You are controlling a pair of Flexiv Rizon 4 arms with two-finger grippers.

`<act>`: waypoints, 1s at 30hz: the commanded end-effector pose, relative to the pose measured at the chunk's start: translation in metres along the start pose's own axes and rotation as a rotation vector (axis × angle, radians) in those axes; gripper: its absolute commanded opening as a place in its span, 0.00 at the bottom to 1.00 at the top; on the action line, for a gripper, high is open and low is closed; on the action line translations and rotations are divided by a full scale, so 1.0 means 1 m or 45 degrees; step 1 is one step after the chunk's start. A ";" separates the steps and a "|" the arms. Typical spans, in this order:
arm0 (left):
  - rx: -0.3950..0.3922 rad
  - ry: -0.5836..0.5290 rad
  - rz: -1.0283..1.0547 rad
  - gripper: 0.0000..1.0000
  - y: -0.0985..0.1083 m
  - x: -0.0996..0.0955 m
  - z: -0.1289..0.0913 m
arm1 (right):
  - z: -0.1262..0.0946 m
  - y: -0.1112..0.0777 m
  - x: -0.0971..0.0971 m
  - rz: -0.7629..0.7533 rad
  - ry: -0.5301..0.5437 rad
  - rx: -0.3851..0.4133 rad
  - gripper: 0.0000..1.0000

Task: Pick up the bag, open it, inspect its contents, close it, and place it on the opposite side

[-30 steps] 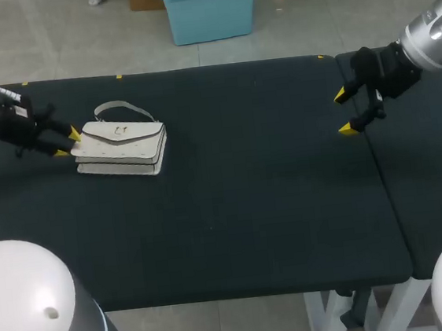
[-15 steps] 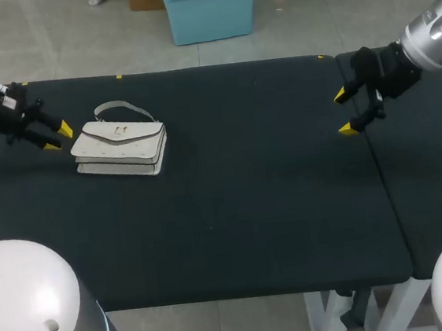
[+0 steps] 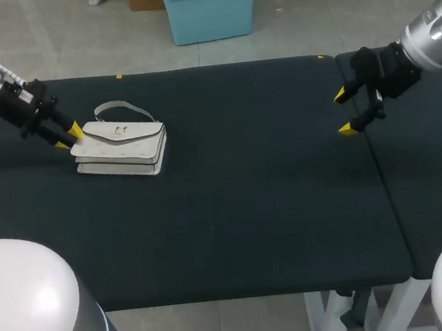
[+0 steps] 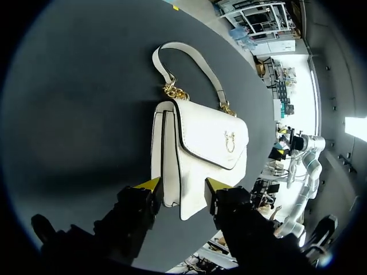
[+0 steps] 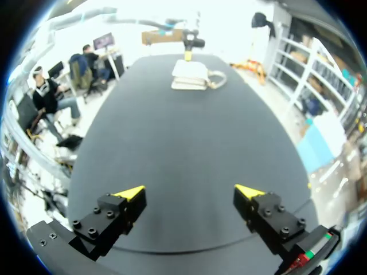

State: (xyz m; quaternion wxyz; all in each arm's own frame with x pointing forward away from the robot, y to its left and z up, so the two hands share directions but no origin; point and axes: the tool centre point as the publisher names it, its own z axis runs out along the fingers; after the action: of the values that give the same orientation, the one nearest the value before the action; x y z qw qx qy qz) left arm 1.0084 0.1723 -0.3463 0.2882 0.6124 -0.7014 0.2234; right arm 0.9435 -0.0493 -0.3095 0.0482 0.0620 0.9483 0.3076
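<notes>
lining up on a white handbag [image 3: 120,148], flat on the left side of the dark tabletop [image 3: 249,210].

laid flap-up and closed, well apart from the right side where it is to end up, so not yet picked up. straddled at its short end by the left end effector [image 3: 68,137], fingers spread to either side of the bag's end in the left wrist view [image 4: 182,184], not visibly clamped; probably placed there to grip the stiff end and leave the flap free. kept wide open and low at the far right edge, the right end effector [image 3: 343,111], likely waiting to work the flap. curled flat beside the bag, the strap [image 4: 189,57]; at mid flap, a small gold clasp [image 4: 229,139].
</notes>
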 end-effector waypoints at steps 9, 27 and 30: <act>-0.216 0.043 0.001 0.44 -0.016 -0.007 0.009 | 0.000 0.000 -0.001 -0.001 0.002 -0.002 1.00; -0.167 0.072 0.011 0.00 -0.004 0.006 0.029 | 0.000 0.000 -0.001 -0.001 0.002 -0.002 1.00; -0.117 0.064 0.013 0.00 0.002 0.015 0.034 | 0.000 0.000 -0.001 -0.001 0.002 -0.002 1.00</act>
State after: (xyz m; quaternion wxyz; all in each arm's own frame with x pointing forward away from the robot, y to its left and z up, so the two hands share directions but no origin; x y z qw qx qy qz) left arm 1.0133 0.1478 -0.3617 0.3506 0.5798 -0.7098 0.1926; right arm 0.9434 -0.0494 -0.3094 0.0481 0.0620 0.9482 0.3077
